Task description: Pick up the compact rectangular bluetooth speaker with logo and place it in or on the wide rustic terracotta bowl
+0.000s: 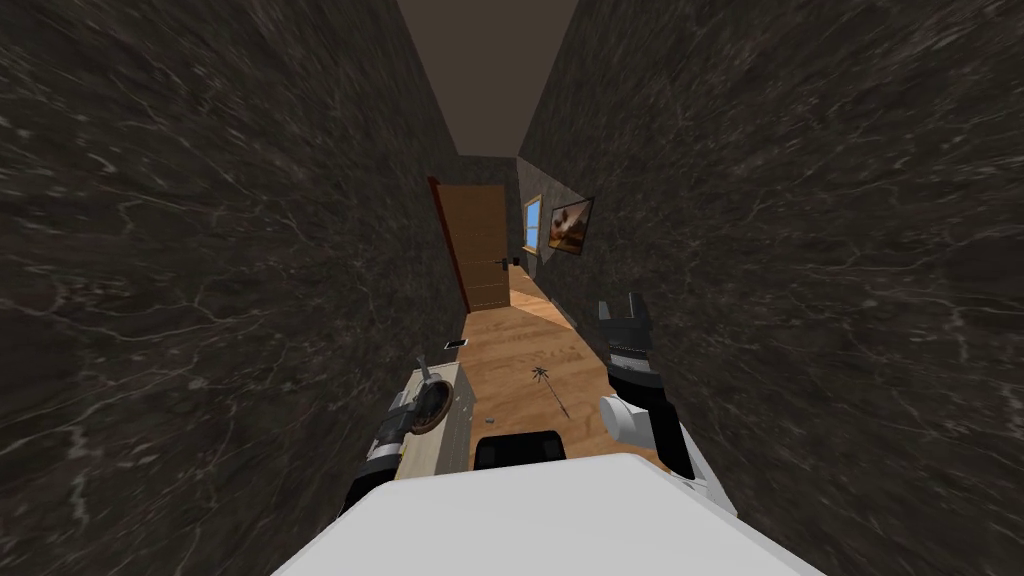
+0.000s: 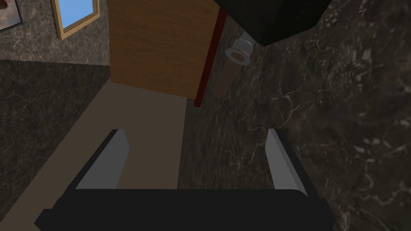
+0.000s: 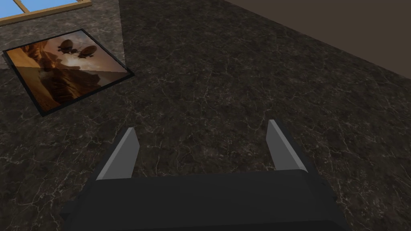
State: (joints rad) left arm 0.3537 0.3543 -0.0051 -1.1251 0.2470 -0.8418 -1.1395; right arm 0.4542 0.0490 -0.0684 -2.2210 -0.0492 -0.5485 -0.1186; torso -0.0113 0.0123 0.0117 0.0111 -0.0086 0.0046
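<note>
Standing in a narrow corridor between 2 dark marbled walls, the robot has a low pale table point(image 1: 456, 432) close at its left, and on it sits the wide brown bowl point(image 1: 432, 408), upright with nothing visible inside. Its left arm reaches forward over the table, across the near rim of the bowl. The left gripper point(image 2: 196, 132) points up and away toward the far door point(image 2: 160, 44) rather than down at anything, and its 2 fingers stand wide apart and hold nothing. Past the table, on the wooden floor point(image 1: 520, 350) at the foot of the left wall, lies a small flat dark rectangle that is probably the speaker point(image 1: 456, 344), though it is too small to make out a logo. It is well apart from both grippers and from the bowl. On the right, the right gripper point(image 1: 622, 308) is held up near the right-hand wall, its 2 fingers likewise spread and empty, seemingly parked out of the way. With both grippers empty and the speaker on the floor, the pick-up looks not yet begun. The bowl's place at the robot's side suggests a short carry once the speaker is lifted, but reaching it low against the wall may call for moving nearer and bending down.
</note>
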